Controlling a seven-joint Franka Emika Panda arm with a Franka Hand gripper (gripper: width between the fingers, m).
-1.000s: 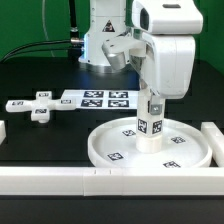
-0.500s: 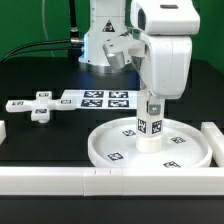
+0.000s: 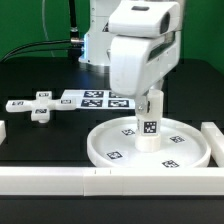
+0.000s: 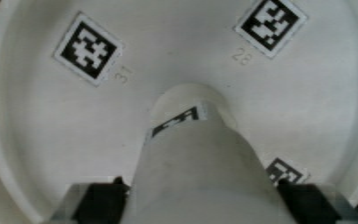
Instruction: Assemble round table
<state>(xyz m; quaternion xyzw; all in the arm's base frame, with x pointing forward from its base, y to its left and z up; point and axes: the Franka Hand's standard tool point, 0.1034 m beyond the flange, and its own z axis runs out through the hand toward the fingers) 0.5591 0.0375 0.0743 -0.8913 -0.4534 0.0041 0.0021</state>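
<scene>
— What lies around, from the exterior view's left?
— The cross-shaped piece (image 3: 36,106), then the marker board (image 3: 98,98), both apart from the disc (image 3: 105,150). A rail (image 3: 60,180) runs along the front.
— And the post?
— The post (image 3: 148,128) stands upright mid-disc. The gripper (image 4: 197,203) straddles its top, with its fingers (image 4: 101,200) either side. They press it.

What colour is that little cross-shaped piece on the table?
The cross-shaped piece is white with black-and-white square tags, best in the exterior view.
</scene>
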